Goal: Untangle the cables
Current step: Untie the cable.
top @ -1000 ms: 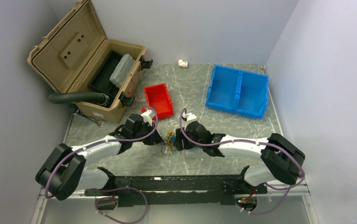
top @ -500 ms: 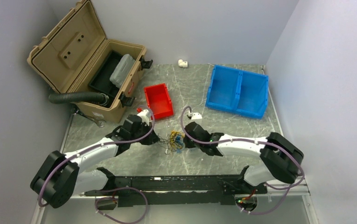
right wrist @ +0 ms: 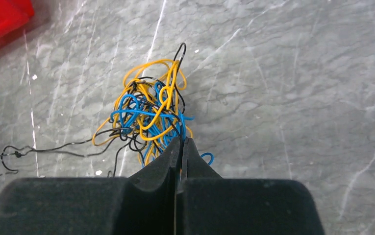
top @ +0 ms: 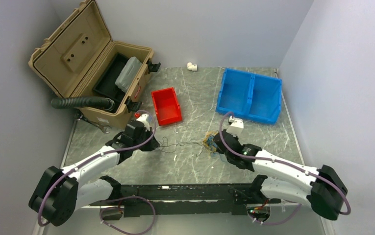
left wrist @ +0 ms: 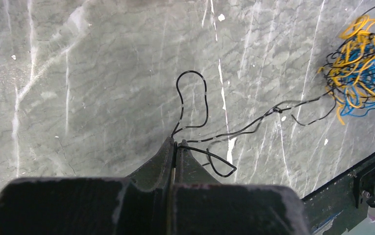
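Note:
The cables (top: 210,142) are a small tangle of thin yellow, blue and black wire loops on the grey marbled table. The tangle (right wrist: 151,110) lies just ahead of my right gripper (right wrist: 181,141), which is shut on strands at its near edge. A long black strand (top: 178,145) runs left out of the tangle to my left gripper (top: 152,145). In the left wrist view my left gripper (left wrist: 175,144) is shut on that black strand (left wrist: 244,129), which loops beside the fingertips and leads off to the tangle (left wrist: 362,73) at the far right.
An open tan case (top: 85,63) with a black ribbed hose (top: 80,102) stands at the back left. A red bin (top: 166,105) sits behind the left gripper and a blue double bin (top: 249,94) behind the right. A small white fitting (top: 191,66) lies by the back wall.
The right gripper closed on the tangle and pulled it to the right. The left arm drew back left with the black strand, which is now stretched between the two grippers.

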You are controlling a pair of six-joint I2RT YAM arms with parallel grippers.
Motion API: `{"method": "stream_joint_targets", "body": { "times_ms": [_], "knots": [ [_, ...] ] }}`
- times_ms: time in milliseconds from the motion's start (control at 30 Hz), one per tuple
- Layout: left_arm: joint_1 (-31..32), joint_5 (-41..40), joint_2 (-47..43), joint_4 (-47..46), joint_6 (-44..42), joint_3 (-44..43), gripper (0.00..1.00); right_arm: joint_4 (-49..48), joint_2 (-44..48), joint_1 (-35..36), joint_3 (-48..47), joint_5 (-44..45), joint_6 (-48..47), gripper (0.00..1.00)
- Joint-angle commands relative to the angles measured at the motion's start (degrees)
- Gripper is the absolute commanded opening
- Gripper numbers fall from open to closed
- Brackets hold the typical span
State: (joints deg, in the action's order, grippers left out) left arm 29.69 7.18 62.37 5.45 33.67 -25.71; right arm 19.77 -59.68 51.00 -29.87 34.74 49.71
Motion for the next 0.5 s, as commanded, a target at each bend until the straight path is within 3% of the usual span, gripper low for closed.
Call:
{"method": "stream_joint_targets", "body": {
  "times_ms": [0, 367, 467],
  "knots": [
    [-0.3, -0.1, -1.5, 0.4, -1.4, -0.6, 0.00, -2.1, 6.6, -0.9, 2.1, 1.8, -4.3, 0.00],
    [0.1, 10.2, -5.6, -3.5, -6.0, -2.1, 0.00, -7.0, 7.7, -0.9, -0.5, -8.6, -13.9, 0.00],
    [1.1, 10.3, -7.9, -2.8, -7.2, -2.8, 0.08, -9.6, 8.7, -0.9, -0.5, -12.0, -15.8, 0.00]
  ]
}}
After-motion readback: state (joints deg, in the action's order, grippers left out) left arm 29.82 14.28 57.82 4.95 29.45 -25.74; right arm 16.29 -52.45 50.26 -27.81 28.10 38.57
